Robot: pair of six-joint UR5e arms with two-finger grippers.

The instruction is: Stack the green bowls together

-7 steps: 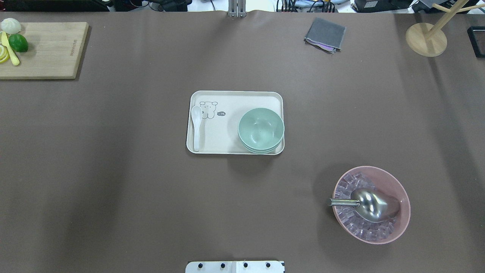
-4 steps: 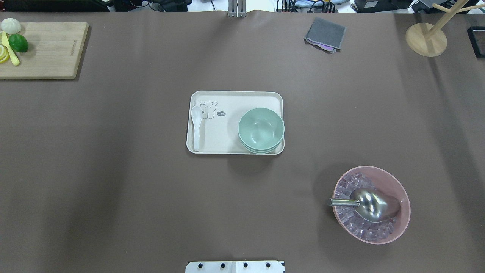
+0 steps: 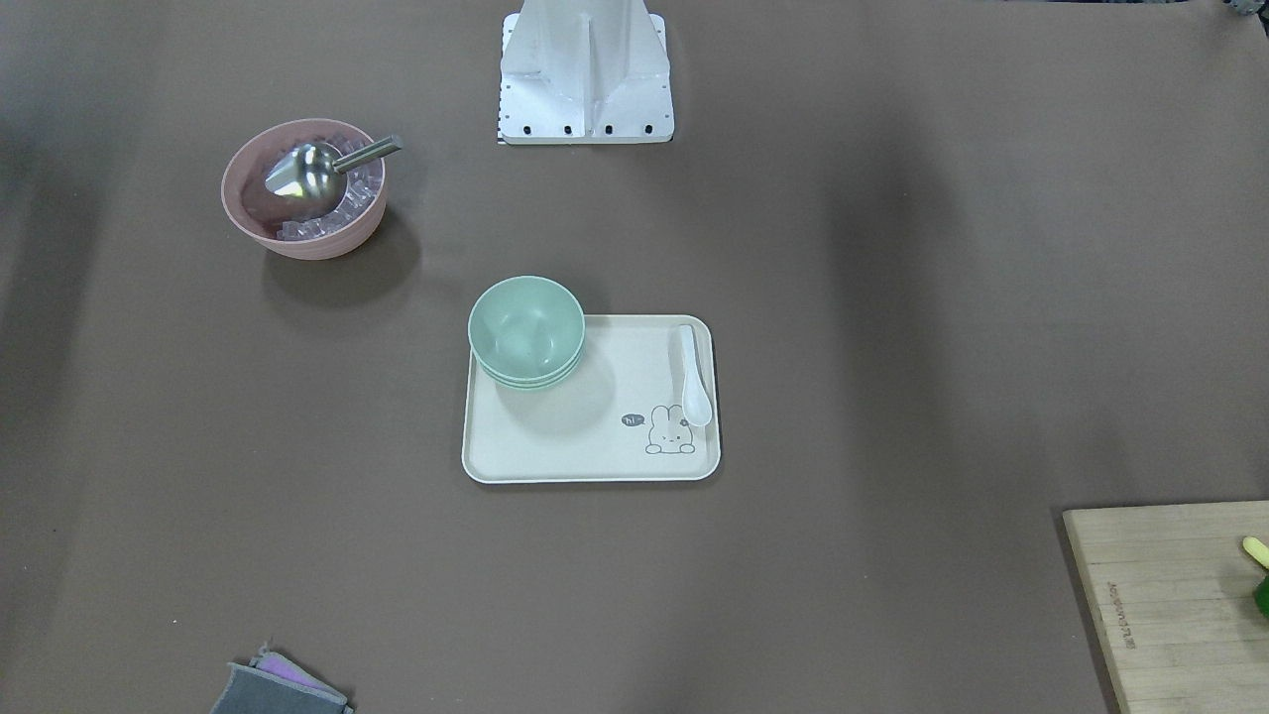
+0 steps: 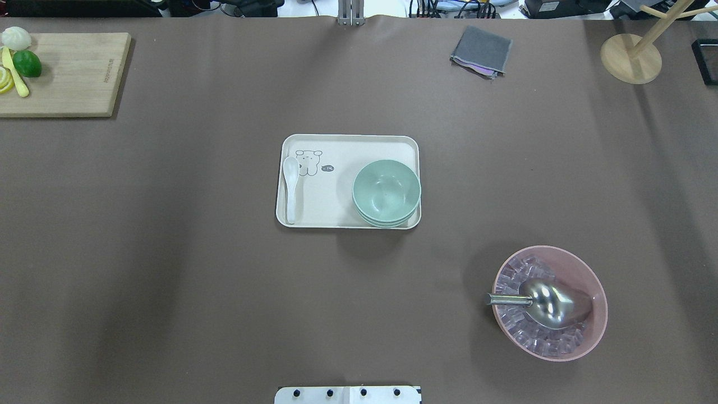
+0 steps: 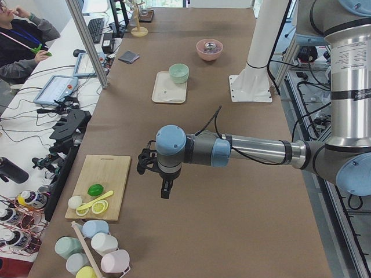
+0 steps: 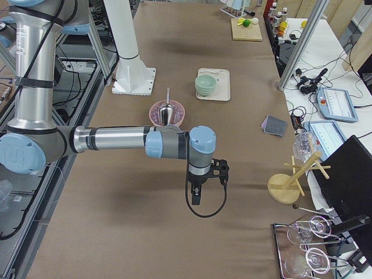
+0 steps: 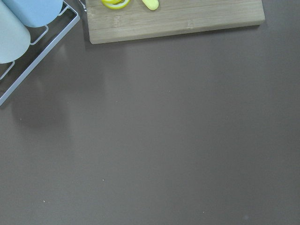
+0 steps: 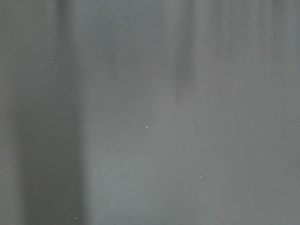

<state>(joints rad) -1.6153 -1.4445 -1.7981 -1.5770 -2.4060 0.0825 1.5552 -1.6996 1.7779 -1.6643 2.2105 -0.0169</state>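
My left hand [image 5: 164, 190] hangs over the desk [image 4: 168, 252] just beside the cutting board [image 5: 107, 174], and I can't tell if it's apart or together. Centre desk, well apart from it, the green bowls [image 4: 386, 191] sit nested in one stack on the tray's [image 4: 336, 143] right end. My right hand [image 6: 196, 196] is out past the pink bowl [image 4: 586, 266], far from the stack, grip unreadable too.
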